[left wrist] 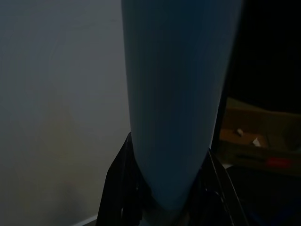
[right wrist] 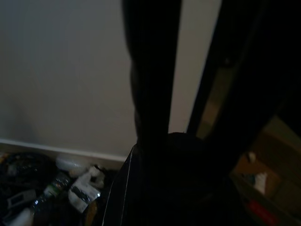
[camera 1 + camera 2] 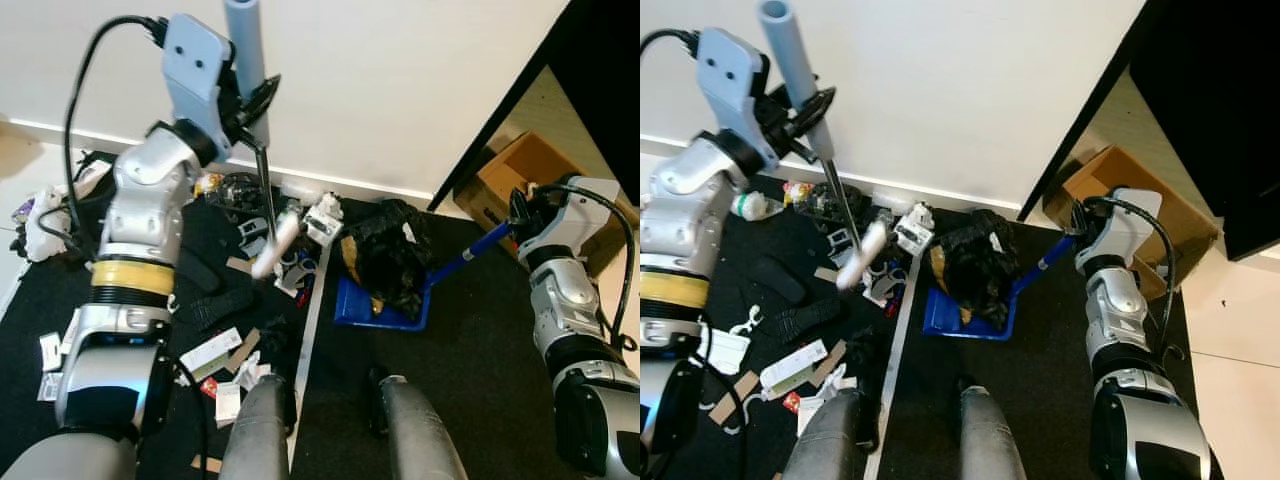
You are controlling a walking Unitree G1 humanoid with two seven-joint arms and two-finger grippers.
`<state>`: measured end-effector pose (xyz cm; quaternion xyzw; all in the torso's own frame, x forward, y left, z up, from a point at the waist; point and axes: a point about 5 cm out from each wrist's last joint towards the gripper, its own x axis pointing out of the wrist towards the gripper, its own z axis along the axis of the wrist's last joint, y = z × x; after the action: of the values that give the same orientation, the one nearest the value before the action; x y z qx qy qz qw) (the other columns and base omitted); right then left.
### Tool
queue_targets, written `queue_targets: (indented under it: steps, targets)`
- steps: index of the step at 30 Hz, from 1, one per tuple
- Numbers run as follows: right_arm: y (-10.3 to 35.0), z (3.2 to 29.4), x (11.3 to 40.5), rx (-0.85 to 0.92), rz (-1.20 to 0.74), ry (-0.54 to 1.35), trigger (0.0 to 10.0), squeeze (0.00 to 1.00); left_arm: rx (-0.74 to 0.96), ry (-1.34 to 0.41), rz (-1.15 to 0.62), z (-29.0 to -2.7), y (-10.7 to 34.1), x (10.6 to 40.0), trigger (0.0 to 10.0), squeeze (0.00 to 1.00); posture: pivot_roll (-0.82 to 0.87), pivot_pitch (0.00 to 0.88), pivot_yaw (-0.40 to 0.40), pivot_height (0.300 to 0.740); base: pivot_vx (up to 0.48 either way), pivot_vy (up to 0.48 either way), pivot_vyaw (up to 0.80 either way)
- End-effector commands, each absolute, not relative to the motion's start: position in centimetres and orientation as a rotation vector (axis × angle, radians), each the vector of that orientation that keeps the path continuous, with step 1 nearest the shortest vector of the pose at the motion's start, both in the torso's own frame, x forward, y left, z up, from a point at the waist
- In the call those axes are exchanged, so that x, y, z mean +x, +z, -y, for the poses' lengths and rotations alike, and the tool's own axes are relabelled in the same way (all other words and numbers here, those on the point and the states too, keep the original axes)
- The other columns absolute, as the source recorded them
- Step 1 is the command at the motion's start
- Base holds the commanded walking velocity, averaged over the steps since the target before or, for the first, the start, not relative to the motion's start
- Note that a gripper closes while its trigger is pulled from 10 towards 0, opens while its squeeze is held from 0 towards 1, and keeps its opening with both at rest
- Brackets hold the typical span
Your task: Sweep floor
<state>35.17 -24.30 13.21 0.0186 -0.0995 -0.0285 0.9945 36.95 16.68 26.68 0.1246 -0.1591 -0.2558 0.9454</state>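
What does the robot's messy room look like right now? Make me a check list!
Surface: black mat over pale floor.
Job's things: broom held upright; blue dustpan loaded with a black crumpled heap.
Clutter: packets, papers and wrappers scattered on the mat's left side.
Grippers: left gripper shut on broom; right gripper shut on the dustpan handle.
Cables: black cables along both arms.
Surroundings: white wall, cardboard box, dark cabinet.
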Motion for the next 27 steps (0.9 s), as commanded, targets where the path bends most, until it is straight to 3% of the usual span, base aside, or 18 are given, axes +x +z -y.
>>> queue_targets:
  steps: [1, 15, 27]
  targets:
    - [14.5, 24.3, 35.2, 0.051, 0.289, -0.053, 10.0, 0.0, 0.26, -0.54, 0.397, -15.5, 27.5, 36.6, 10.0, 0.0, -0.02, 0.162, -0.038, 0.74, 0.0, 0.0, 0.0]
    - [15.7, 23.0, 35.6, 0.088, 0.354, 0.002, 10.0, 0.0, 0.377, -0.472, 0.36, -16.7, 26.4, 36.7, 10.0, 0.0, -0.01, 0.137, -0.036, 0.74, 0.0, 0.0, 0.0]
    - [12.6, 25.2, 33.1, 0.057, 0.269, -0.038, 10.0, 0.0, 0.445, -0.351, 0.331, -18.7, 25.7, 36.7, 10.0, 0.0, 0.0, 0.135, -0.04, 0.74, 0.0, 0.0, 0.0]
